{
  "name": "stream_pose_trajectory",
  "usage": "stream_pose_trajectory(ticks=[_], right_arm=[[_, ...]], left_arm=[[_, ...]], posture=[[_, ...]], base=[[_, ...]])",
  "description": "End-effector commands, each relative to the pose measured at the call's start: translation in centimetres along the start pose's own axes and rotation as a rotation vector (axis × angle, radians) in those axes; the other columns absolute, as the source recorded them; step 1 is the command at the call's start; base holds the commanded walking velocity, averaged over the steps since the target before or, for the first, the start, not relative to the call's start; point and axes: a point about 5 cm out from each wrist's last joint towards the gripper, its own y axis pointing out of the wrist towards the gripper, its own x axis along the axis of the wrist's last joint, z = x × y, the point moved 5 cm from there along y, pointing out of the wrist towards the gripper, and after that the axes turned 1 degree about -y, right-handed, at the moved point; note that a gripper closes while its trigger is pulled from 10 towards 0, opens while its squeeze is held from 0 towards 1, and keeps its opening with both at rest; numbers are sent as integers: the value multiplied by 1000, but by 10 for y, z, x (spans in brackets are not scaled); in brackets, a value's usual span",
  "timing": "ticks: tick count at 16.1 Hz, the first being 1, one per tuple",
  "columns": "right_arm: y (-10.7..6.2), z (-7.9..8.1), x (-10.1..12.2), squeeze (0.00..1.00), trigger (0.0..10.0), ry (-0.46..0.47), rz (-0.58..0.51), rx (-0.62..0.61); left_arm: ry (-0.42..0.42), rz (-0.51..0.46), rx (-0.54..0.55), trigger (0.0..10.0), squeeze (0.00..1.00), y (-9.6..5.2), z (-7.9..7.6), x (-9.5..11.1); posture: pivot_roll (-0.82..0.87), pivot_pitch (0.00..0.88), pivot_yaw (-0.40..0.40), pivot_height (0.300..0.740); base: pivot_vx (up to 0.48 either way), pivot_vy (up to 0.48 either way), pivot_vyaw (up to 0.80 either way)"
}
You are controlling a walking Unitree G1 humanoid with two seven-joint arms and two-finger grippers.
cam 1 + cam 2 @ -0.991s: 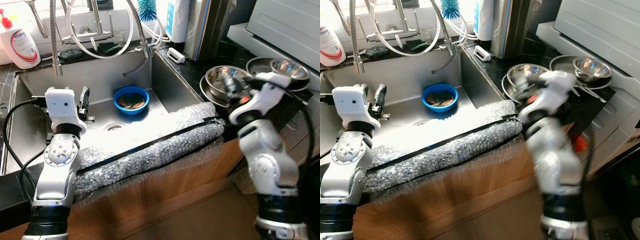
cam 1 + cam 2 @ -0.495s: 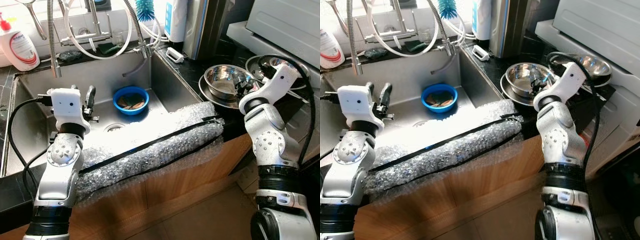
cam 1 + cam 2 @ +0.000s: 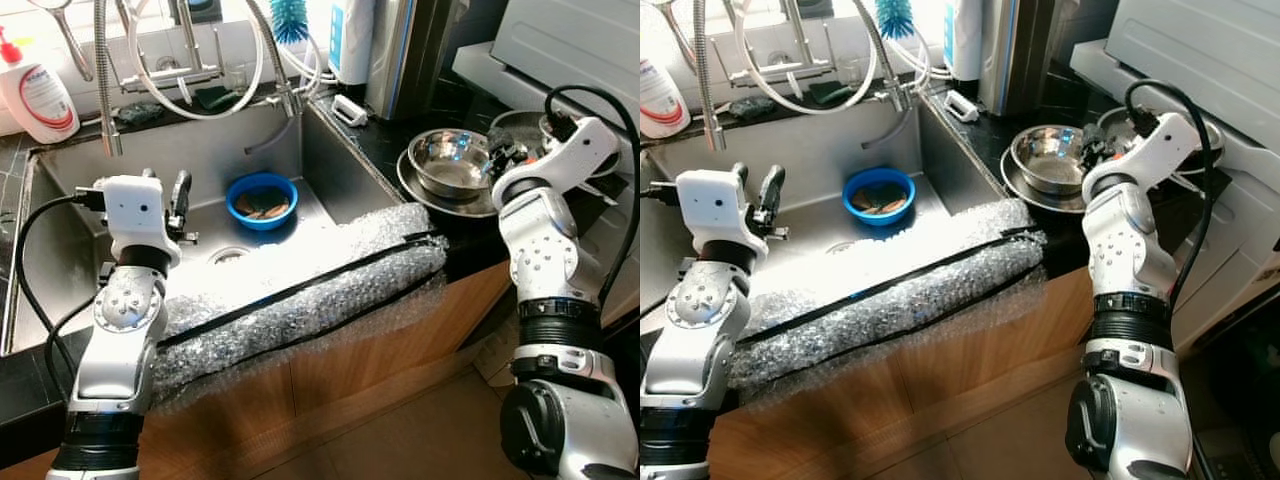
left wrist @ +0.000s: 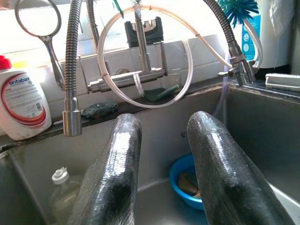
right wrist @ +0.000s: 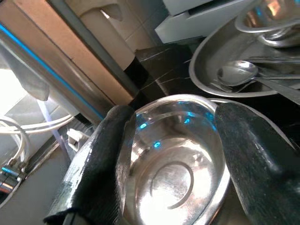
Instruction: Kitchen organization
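Hovering above the sink [image 3: 60,215], the left gripper [image 4: 161,164] held its jaws spread on nothing; beyond them on the sink floor sat a blue bowl [image 3: 262,198] holding brownish scraps. Ahead of the right gripper [image 5: 171,154], whose jaws were spread wide apart, a shiny steel bowl [image 3: 452,163] rested empty on a steel plate [image 3: 470,206] on the black tabletop [image 3: 385,135]. Past that, a steel tray [image 5: 220,65] carried spoons [image 5: 236,72] and a smaller bowl [image 5: 269,18].

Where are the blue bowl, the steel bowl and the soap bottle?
blue bowl [image 3: 262,196]: left eye view, its inside.
steel bowl [image 3: 449,160]: left eye view, inner wall.
soap bottle [image 3: 40,93]: left eye view, its label.
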Motion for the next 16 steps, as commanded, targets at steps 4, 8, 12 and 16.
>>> stream_pose_trajectory(ticks=[4, 8, 12, 16], right_arm=[[6, -9, 5, 0, 10000, 3, -4, -62], [8, -14, 4, 0, 10000, 17, 8, -80], [10, -17, 1, 0, 10000, 10, 21, -93], [11, -19, -2, 0, 10000, 1, 39, -109]], left_arm=[[6, -22, -9, 10000, 0, 0, -1, 6], [9, -22, -17, 10000, 0, 0, -4, 6], [17, -24, -25, 10000, 0, 0, -5, 6], [20, -24, -27, 10000, 0, 0, -6, 6]], posture=[[-17, 80, 15, 740], [-12, 69, 12, 740], [-9, 67, 11, 740], [-9, 70, 11, 740]], base=[[0, 0, 0], [0, 0, 0], [0, 0, 0], [0, 0, 0]])
